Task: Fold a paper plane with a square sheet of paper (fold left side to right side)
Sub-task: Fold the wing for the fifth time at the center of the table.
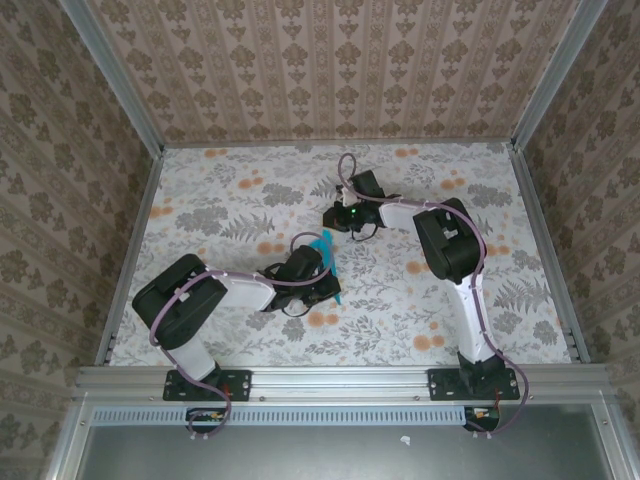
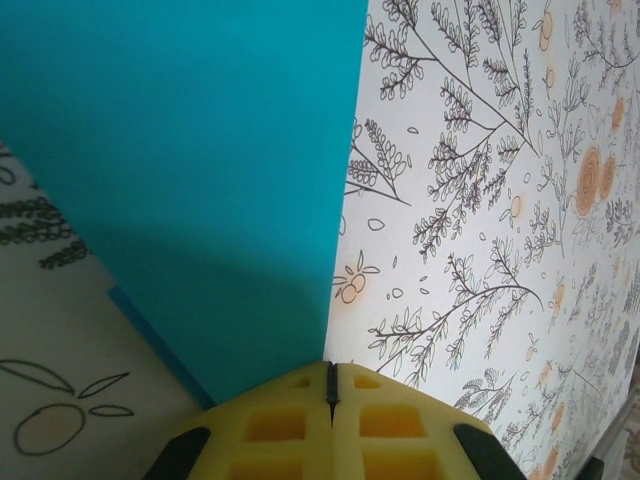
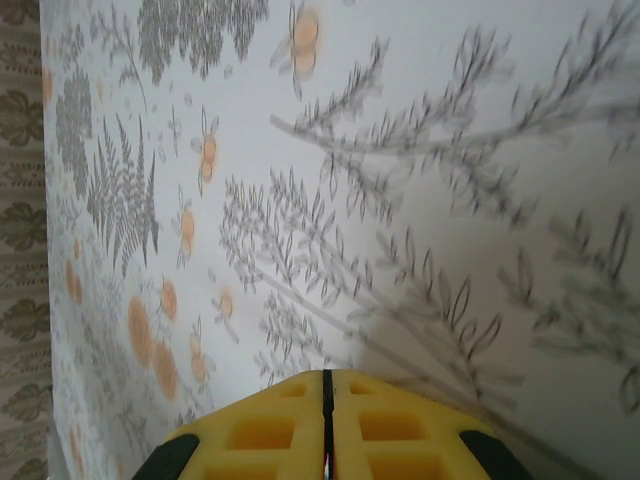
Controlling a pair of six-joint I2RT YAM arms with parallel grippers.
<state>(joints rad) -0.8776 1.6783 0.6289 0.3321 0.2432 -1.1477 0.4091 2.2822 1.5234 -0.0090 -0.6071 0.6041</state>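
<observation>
The cyan-blue sheet of paper (image 1: 327, 258) stands on edge near the table's middle as a narrow folded strip. In the left wrist view the paper (image 2: 190, 170) fills the upper left, a second layer peeks out at its lower edge, and its right edge runs down into the seam of my jaws. My left gripper (image 1: 320, 268) (image 2: 332, 368) is shut on the paper. Whether the fold has a paper plane's shape I cannot tell. My right gripper (image 1: 336, 216) (image 3: 326, 376) is shut and holds nothing, just above the tablecloth behind the paper.
The floral tablecloth (image 1: 230, 200) covers the table. Aluminium rails (image 1: 340, 378) run along the near edge, and wallpapered walls (image 1: 330, 70) close the other three sides. Both arms reach inward, the right elbow (image 1: 445, 245) raised.
</observation>
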